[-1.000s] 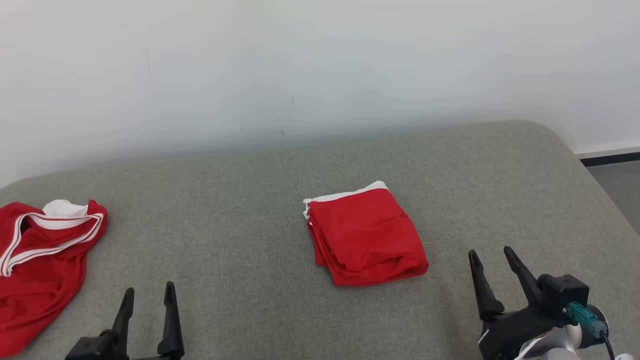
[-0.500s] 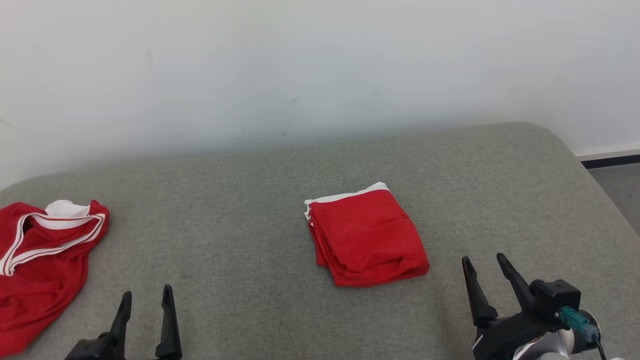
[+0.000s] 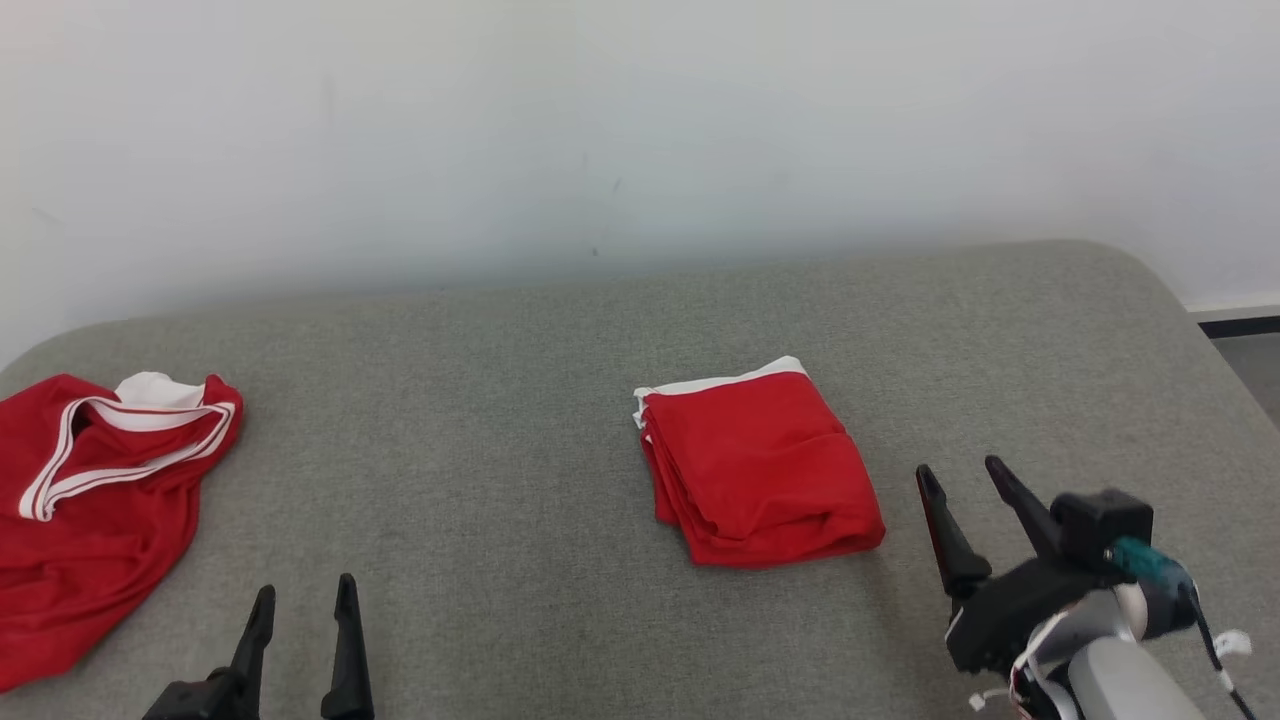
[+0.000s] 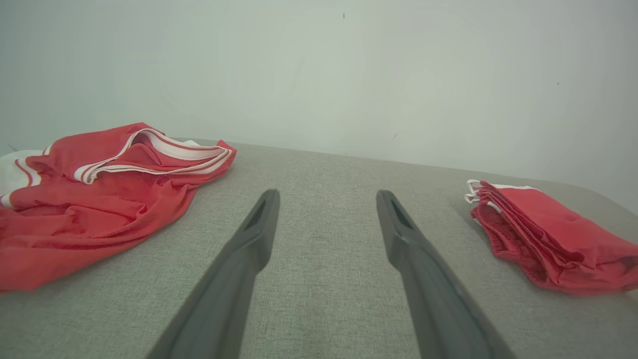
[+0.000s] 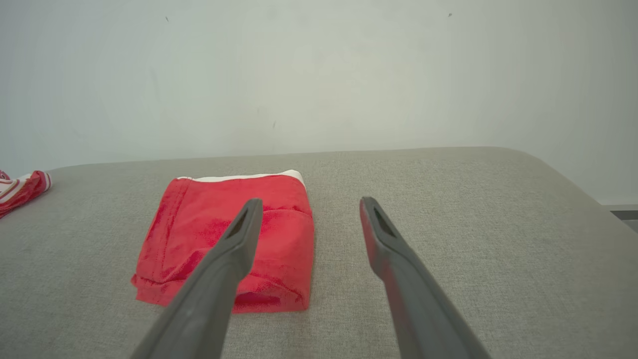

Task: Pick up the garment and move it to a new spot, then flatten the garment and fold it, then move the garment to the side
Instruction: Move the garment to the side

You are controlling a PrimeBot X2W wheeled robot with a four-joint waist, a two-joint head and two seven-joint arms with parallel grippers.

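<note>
The right gripper (image 3: 957,467) has its two fingers spread apart with nothing between them. It hovers just off the near right corner of the folded garment (image 3: 765,460) without touching it. The left gripper (image 3: 306,587) is likewise parted and empty, low at the near edge, pointing at bare cloth between the two red pieces.

The folded garment lies a little right of the middle of the grey padded surface (image 3: 500,400). It is a compact red stack with a white band along its far edge and its layered edges showing on the left side. A crumpled garment (image 3: 100,500), red with white striped trim, sprawls at the far left, well apart from the stack.

Judging by the tidy stack, flattening and folding look finished, and the step in hand is the last one: shifting the garment to the side. The next move would likely fall to the right gripper. It needs to come down at the near right corner, take all the layers in one pinch, and carry or slide the stack rightward. If it catches only the top layer, the fold could peel apart.
</note>
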